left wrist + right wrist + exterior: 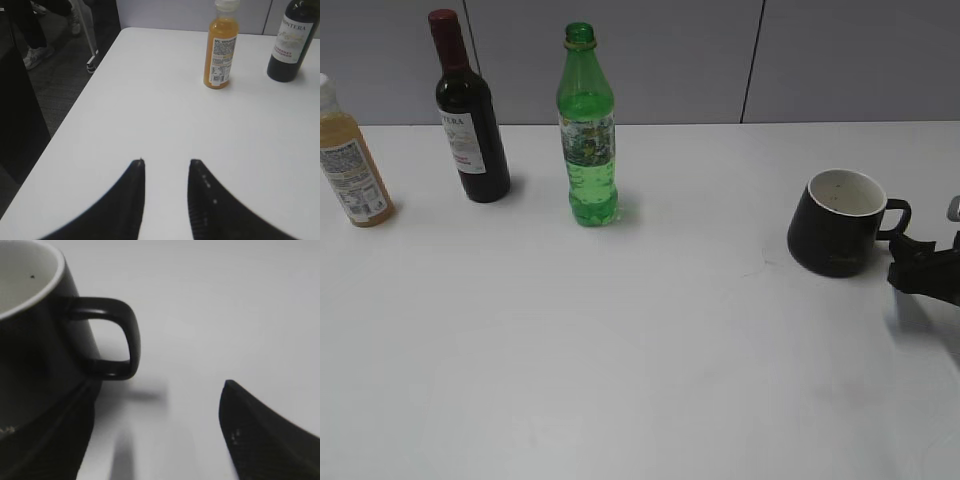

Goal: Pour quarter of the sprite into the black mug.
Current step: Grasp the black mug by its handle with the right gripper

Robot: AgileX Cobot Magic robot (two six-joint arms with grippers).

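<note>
Counter (pixel 650 350), white and flat, is carrying the tall green plastic sprite bottle (pixel 587 125) at 11 o'clock and the matte black mug (pixel 839 222) at 3 o'clock. Right gripper (pixel 155 440) is spreading its fingers wide beside the mug's handle; left gripper (pixel 166 165) is hovering, fingers parted, holding nothing.

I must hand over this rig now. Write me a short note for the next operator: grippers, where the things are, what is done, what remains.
Left gripper: open, empty, above bare table near the left edge, facing the orange juice bottle.
Right gripper: open, low beside the black mug, with the mug handle just ahead of its fingers, not clamped.
The sprite stands upright at the back, right of the wine bottle, cap on, untouched.
Done: nothing poured; the mug looks empty.
Left: secure the mug, open the sprite, pour a quarter.
</note>
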